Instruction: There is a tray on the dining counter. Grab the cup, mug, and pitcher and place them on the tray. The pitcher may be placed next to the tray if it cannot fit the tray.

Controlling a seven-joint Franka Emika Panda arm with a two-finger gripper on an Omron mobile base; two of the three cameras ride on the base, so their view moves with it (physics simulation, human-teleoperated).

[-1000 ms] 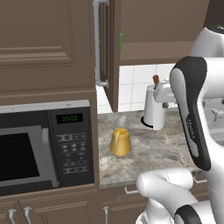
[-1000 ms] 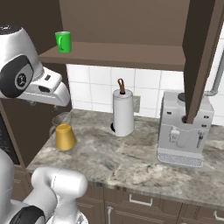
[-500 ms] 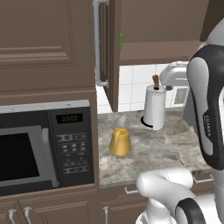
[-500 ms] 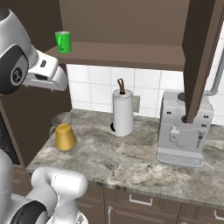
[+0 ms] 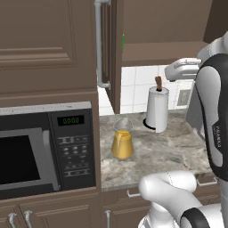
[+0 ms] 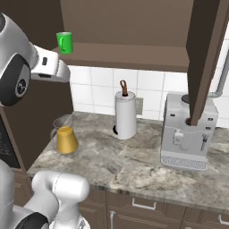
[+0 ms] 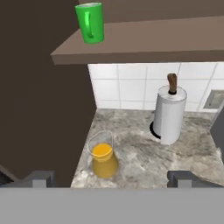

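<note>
On the left, the microwave (image 5: pixel 44 149) clock read "0000", and just right of it the pitcher (image 5: pixel 122 141) with its yellow drink stood on the stone worktop (image 6: pixel 134 163), near the paper-towel roll (image 6: pixel 125 114). The green mug (image 7: pixel 90 22) sat up on the open cupboard shelf (image 7: pixel 148 41). The gripper (image 7: pixel 111 178) was wide open and held nothing, so I think it was picking a first thing and next had to reach the mug or pitcher.
</note>
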